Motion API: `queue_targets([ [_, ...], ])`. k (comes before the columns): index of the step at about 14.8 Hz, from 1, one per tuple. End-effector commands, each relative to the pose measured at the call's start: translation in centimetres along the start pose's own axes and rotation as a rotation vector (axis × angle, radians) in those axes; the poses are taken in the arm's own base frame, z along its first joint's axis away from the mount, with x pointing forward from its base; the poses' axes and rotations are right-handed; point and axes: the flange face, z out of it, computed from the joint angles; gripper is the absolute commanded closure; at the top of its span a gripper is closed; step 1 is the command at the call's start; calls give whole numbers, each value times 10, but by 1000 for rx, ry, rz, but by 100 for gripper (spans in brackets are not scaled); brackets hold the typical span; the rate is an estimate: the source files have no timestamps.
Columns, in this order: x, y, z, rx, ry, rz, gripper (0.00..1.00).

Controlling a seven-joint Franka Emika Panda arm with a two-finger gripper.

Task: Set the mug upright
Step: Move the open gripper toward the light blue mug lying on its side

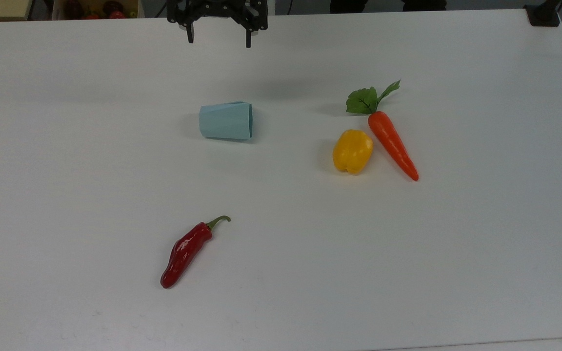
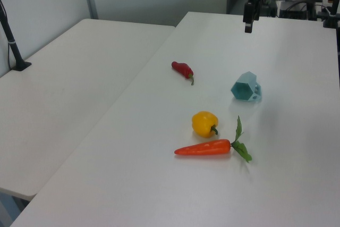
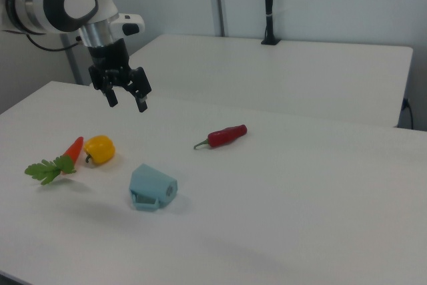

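Observation:
The pale blue faceted mug lies on its side on the white table, its wide rim toward the top view's right. Its hexagonal mouth faces the camera in the left view; in the right view the mug has its handle toward the camera. My gripper hangs open above the table's far edge, well behind the mug and apart from it. The same gripper is seen high above the table, with nothing between its fingers.
A yellow pepper and an orange carrot with green leaves lie to the mug's right in the top view. A red chili lies nearer the front. A second white table adjoins at the left view's left.

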Motion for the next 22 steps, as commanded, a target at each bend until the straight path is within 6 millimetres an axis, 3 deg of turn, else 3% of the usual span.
queue_targets([
  [1,-9,5,-5,2,-19,-13,0],
  [16,-9,2,-3,4,-22,-31,0],
  [20,-6,-16,7,-73,-35,-86,0],
  [22,-2,-40,20,-135,-48,-142,0],
])
